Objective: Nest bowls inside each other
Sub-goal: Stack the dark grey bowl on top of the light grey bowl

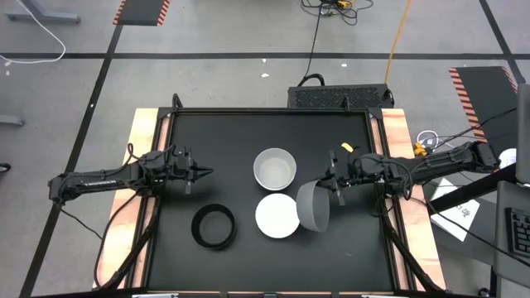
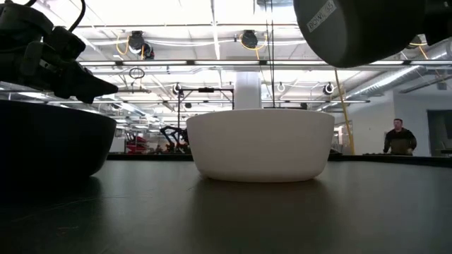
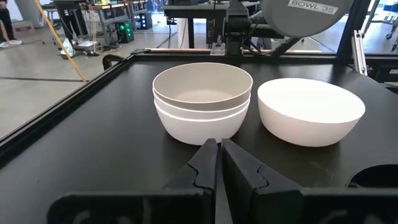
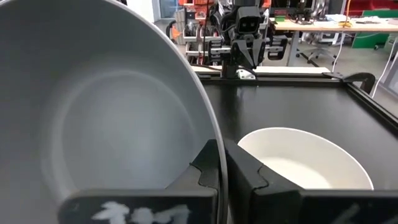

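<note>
My right gripper point(image 1: 335, 190) is shut on a grey bowl point(image 1: 313, 207), which it holds in the air over the table's right half. Below and beside it a white bowl point(image 1: 277, 215) rests on its base. Farther back stands a stack point(image 3: 202, 102) of three pale bowls, nested in one another. A black bowl point(image 1: 213, 226) sits at the near left. My left gripper point(image 1: 205, 172) waits shut above the table's left side, pointing level at the stack and touching nothing. My right gripper pinches the grey bowl's rim point(image 4: 217, 152), with one finger point(image 4: 202, 174) inside the bowl and the other point(image 4: 249, 174) outside. The fingers come level from the table's right. The bowl is lifted clear and tipped on its side, its labelled base point(image 3: 314, 7) facing the left arm.
A small yellow object point(image 1: 347, 147) lies at the table's far right. A raised black frame point(image 1: 273, 111) runs around the table. In the room beyond, a person point(image 2: 400, 137) stands far off.
</note>
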Robot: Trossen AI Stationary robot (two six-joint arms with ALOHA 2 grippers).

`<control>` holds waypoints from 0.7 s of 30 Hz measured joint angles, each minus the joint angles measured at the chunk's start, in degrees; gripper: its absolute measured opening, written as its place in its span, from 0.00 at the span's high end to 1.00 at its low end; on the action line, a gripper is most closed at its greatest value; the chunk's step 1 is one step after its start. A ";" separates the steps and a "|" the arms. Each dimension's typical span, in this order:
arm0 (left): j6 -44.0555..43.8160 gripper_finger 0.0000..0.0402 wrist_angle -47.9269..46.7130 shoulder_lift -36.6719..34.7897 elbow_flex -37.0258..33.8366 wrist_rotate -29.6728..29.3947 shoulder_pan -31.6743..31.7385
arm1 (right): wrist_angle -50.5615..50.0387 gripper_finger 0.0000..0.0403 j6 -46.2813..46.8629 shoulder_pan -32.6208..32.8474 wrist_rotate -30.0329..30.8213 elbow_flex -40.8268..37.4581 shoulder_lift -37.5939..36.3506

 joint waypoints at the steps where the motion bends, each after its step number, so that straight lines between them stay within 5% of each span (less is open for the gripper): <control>1: 0.00 0.94 0.00 0.02 0.00 0.00 0.00 | 0.31 1.00 -0.02 0.00 0.00 0.00 0.00; 21: 0.80 0.94 0.15 0.02 0.00 0.00 0.00 | 6.80 1.00 -2.95 -0.68 0.18 0.00 0.00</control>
